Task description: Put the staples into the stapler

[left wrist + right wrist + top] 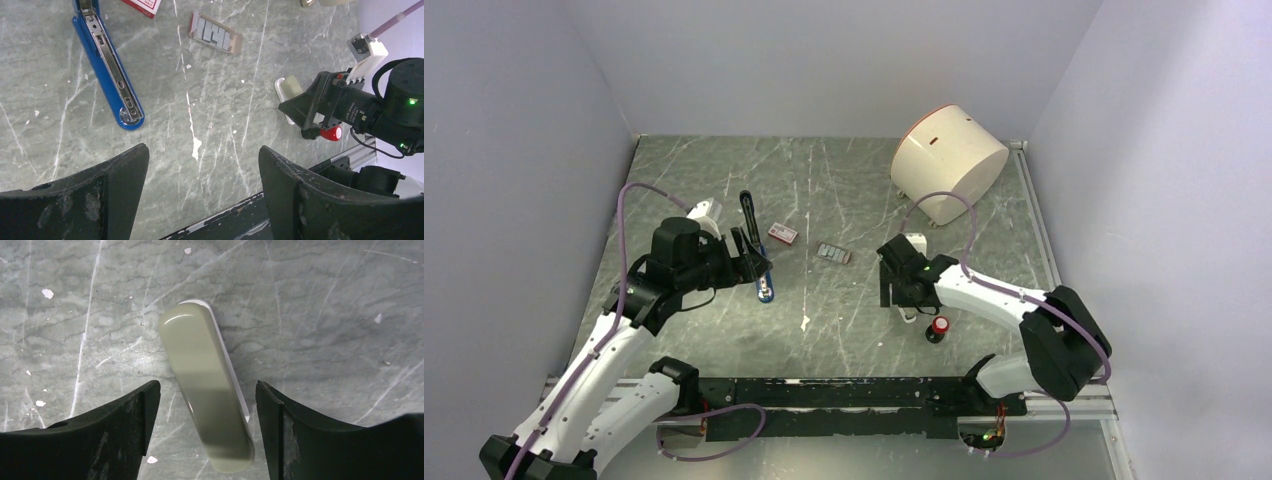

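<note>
Stapler (107, 70) is lying hinged open on the desk (225, 100), silver channel (112, 67) up so a strip can drop in, below our left end effector (202, 155), which we're holding wide and empty. Staples (216, 39), a grey block, are sitting further ahead by the red-and-white box (142, 6). Right end effector (206, 386) is hanging wide around the beige bar (207, 405), not gripping. We're counting one of each, two end effectors.

We count one blue stapler (107, 65) on the left of the counter (844, 330), one red-and-white staple box (782, 234), one open tray of grey staples (215, 39) holding several strips we cannot number, one beige oblong bar (207, 390), one red-capped black bottle (940, 327) near right, and one large cream drum (949, 160) at the far right.
</note>
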`<state>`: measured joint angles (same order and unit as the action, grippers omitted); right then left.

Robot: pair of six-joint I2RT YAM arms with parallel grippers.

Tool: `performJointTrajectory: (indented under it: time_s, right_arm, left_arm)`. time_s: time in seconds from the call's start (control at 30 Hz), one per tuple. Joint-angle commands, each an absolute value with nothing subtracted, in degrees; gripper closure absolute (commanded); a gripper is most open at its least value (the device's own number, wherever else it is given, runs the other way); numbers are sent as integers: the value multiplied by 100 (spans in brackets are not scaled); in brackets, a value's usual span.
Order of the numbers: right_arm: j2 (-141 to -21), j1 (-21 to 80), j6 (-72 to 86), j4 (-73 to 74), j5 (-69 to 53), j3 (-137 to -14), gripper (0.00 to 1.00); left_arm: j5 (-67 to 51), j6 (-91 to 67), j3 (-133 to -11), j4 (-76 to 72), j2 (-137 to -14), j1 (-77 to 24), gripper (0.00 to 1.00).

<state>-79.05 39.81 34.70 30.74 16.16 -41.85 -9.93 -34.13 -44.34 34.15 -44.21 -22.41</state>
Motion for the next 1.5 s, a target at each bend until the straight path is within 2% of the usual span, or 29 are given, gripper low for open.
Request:
performJointTrajectory:
  time_s: [0.0, 0.2, 0.33, 0.53, 0.67, 0.93, 1.0, 1.13, 1.27, 1.33, 1.47]
  right_arm:
    - [-7972, 3947, 3575, 2827, 1367, -4064, 29]
    - [-8143, 3948, 3547, 2748, 1357, -3977, 38]
    - [-8330, 3947, 3584, 2641, 1240, -3981, 50]
    - [-8339, 4063, 3843, 2438, 1134, -4008, 60]
    - [-8499, 4520, 4145, 2338, 1251, -4185, 62]
    - [-9371, 5660, 4599, 1952, 1565, -4891, 63]
    - [-9654, 5792, 4582, 1925, 1619, -5144, 62]
    - [-9930, 5844, 4505, 1955, 1596, -5471, 54]
    - [-9819, 5849, 4465, 2093, 1587, -5510, 38]
    - [-9604, 5857, 4439, 2129, 1554, -5437, 33]
    - [-9216, 5852, 4391, 2287, 1476, -5297, 31]
  left_arm:
    - [-1242, -3446, -4346, 3216, -4339, -2276, 15]
    - [-1409, -3455, -4197, 3170, -4298, -2276, 15]
    - [-1417, -3489, -4165, 3349, -4378, -2277, 16]
    - [-1461, -3618, -3875, 3410, -4334, -2276, 15]
    - [-1639, -3737, -3634, 3213, -4318, -2276, 16]
    - [-1133, -3815, -3596, 3471, -4254, -2277, 17]
    - [-1216, -3868, -3529, 3402, -4215, -2283, 18]
    - [-1437, -3885, -3411, 3246, -4191, -2285, 21]
    - [-1448, -3848, -3373, 3182, -4218, -2285, 20]
    - [-1519, -3875, -3318, 3063, -4254, -2293, 20]
    - [-1630, -3964, -3177, 2797, -4383, -2356, 22]
